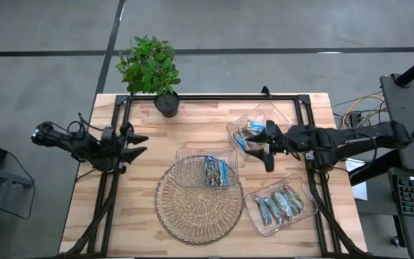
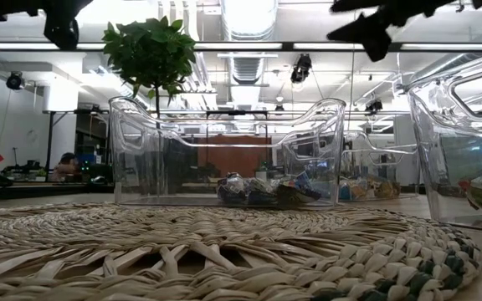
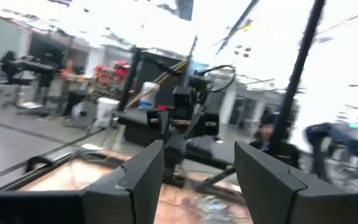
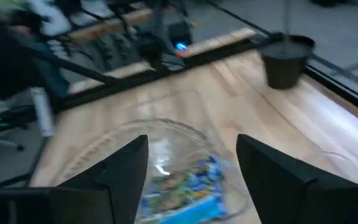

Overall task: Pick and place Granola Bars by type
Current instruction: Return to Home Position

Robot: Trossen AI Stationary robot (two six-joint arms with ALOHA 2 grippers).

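Granola bars lie in three clear trays. Blue ones (image 1: 216,171) take up only the right part of the tray (image 1: 192,155) that rests on the round wicker mat (image 1: 192,208). A blue and mixed lot (image 1: 249,133) sits in the far right tray (image 1: 264,115). Green and reddish ones (image 1: 280,203) lie in the near right tray (image 1: 304,208). My right gripper (image 1: 259,150) hangs open in the air at the near edge of the far right tray, with nothing between its fingers (image 4: 191,180). My left gripper (image 1: 141,144) stands open and empty above the table's left side.
A potted plant (image 1: 149,68) stands at the table's far edge, left of centre. A black metal frame (image 1: 214,97) runs along the far edge and down both sides. Bare wood (image 1: 149,173) lies between the left arm and the mat.
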